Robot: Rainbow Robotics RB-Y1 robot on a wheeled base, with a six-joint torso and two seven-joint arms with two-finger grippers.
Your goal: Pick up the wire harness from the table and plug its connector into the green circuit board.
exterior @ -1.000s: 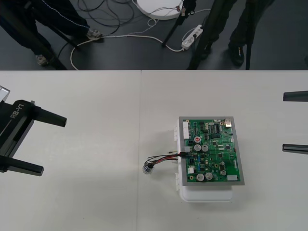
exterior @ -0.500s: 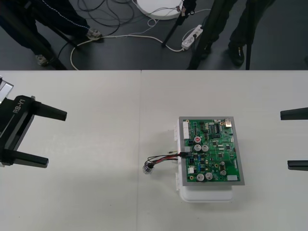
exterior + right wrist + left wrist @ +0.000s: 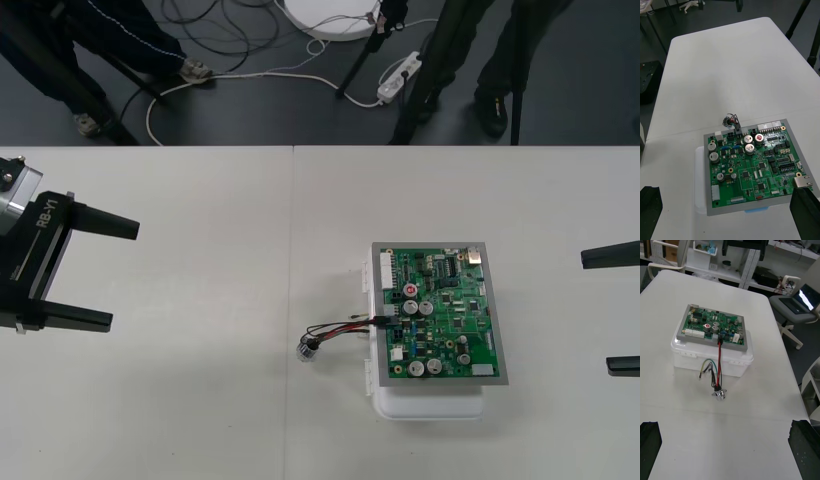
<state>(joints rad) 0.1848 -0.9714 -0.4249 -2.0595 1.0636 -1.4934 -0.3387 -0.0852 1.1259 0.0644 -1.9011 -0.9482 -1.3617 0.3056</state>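
Observation:
The green circuit board (image 3: 438,312) rests on its white base (image 3: 428,403) right of the table's middle. The harness wires (image 3: 340,329) run from a black plug (image 3: 384,321) seated in the board's left edge down to the round metal socket (image 3: 308,349) lying on the table. From the left wrist, the plug (image 3: 719,340) stands in the board (image 3: 711,327) and the socket (image 3: 719,394) lies in front of the base. My left gripper (image 3: 108,274) is open at the far left. At the right edge my right gripper (image 3: 610,312) is open too, well clear of the board (image 3: 756,166).
Dark floor with cables, a power strip (image 3: 396,78) and stand legs lies beyond the table's far edge. A seam (image 3: 291,300) runs down the table between the left gripper and the harness.
The left gripper has drifted up and slightly right with its fingers spread. The right gripper's fingers have shifted down. Board and harness have not moved.

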